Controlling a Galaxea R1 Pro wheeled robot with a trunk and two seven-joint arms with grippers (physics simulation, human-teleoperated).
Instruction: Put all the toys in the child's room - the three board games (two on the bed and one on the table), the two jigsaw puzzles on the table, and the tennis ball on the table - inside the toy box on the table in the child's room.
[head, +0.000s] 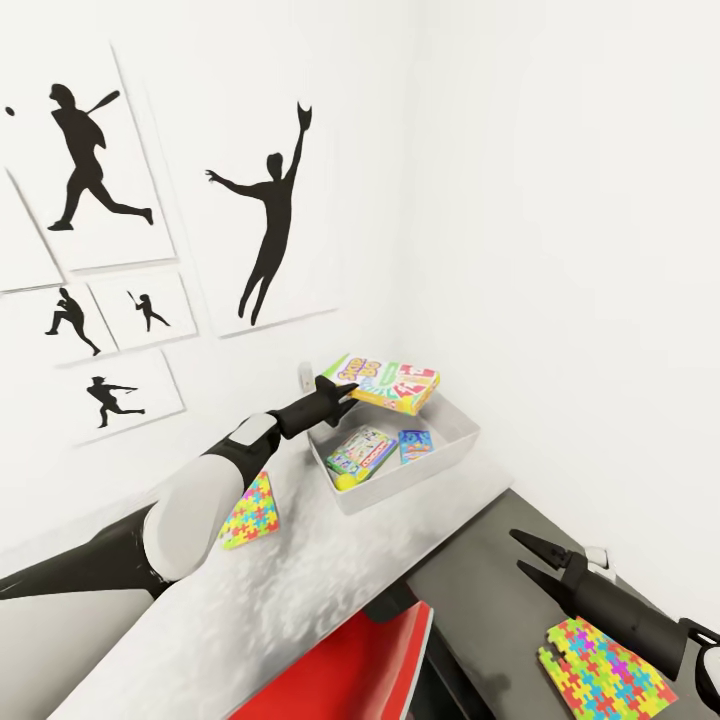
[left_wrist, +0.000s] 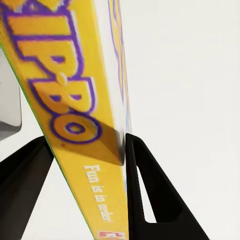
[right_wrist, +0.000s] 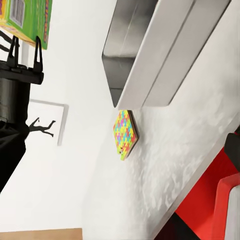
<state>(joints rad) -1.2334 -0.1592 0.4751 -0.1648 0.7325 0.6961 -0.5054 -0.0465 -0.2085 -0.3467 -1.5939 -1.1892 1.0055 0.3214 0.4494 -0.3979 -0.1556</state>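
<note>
The toy box (head: 455, 440) holds two games (head: 362, 450) and a ball (head: 345, 481). My left end effector (head: 347, 392) grips a third game (head: 390, 383) above it; my right end effector (head: 528, 556) spreads wide, its camera seeing a puzzle (right_wrist: 124, 133).

White walls (head: 560, 200) – 5 baseball silhouette posters (head: 270, 215) – red chair (head: 350, 660).

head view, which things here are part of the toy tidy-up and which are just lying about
Part of the job:
yellow board game held by left gripper
toy box
jigsaw puzzle on table
second jigsaw puzzle

Lying about:
baseball wall pictures
red chair
</note>
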